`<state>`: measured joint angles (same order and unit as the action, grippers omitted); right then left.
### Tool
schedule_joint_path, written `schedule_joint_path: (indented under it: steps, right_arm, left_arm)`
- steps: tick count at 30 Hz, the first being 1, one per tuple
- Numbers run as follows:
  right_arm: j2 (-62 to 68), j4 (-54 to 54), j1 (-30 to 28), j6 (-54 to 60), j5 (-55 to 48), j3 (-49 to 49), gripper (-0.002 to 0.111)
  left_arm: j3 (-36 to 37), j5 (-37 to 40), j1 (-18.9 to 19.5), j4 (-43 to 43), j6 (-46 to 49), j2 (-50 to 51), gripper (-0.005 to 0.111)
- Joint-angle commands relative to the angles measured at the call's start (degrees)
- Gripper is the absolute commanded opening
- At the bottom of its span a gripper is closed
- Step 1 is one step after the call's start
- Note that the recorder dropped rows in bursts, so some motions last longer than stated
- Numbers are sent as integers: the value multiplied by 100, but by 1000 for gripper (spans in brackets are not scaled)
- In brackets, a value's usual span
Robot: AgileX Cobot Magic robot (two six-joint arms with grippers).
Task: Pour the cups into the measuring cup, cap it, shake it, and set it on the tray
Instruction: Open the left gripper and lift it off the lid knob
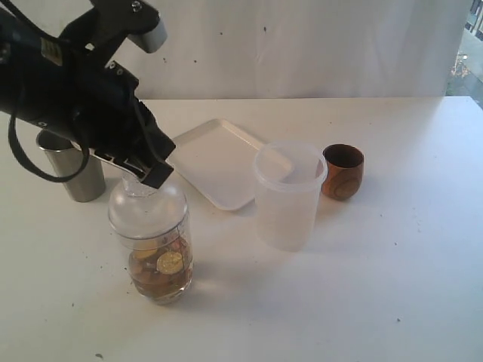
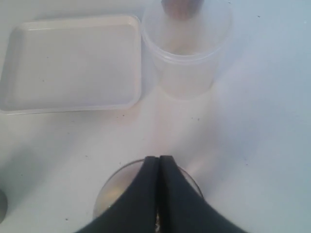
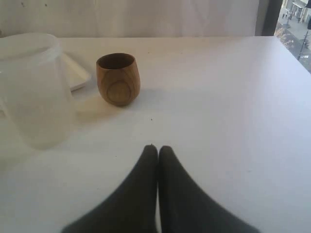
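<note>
Clear plastic first: the straight-walled cylindrical measuring cup (image 1: 157, 253) with its black scale stands upright on the white table (image 1: 377, 286), toward the front left of the exterior view. A clear dome-shaped cap (image 1: 147, 207) sits on top of it. The lower part of the measuring cup holds brownish and yellowish coins.

My left gripper (image 2: 158, 162) hangs right over that cap with both black fingers pressed flat together, and nothing shows between them. In the exterior view its tip sits at the crown of the dome, but I cannot tell whether it actually touches.

Behind the left arm, the tall tapered stainless-steel tumbler (image 1: 79, 181) stands upright, partly hidden by the arm and a black cable. The flat, shallow white rectangular tray (image 1: 219, 162) with rounded corners lies behind and to the right of the measuring cup, apart from it. Just beside the tray's corner, the wide frosted translucent plastic tub (image 1: 289, 204) stands upright. The small rounded brown wooden cup (image 1: 343, 172) stands upright near the tub, on its far right side.

My right gripper (image 3: 158, 150) hovers low over the table with its jaws closed tight on nothing. It faces the wooden cup and the tub and is well apart from both.
</note>
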<state>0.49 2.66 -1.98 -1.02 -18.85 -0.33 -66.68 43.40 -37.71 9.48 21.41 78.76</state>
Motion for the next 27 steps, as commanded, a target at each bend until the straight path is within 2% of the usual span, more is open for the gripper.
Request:
schedule_joint_path:
  steps: [1, 9, 20, 27]
  right_arm:
    - [-34, -12, 21, -27, 46, 33, 0]
    - [-34, -12, 21, -27, 46, 33, 0]
    - [-34, -12, 21, -27, 46, 33, 0]
    - [-34, -12, 21, -27, 46, 33, 0]
  left_arm:
    - [151, -56, -18, 148, 131, -5, 0]
    - [586, -314, -18, 148, 152, -5, 0]
    - [597, -693, -18, 163, 179, -15, 0]
    - [597, -733, -18, 854, 735, -15, 0]
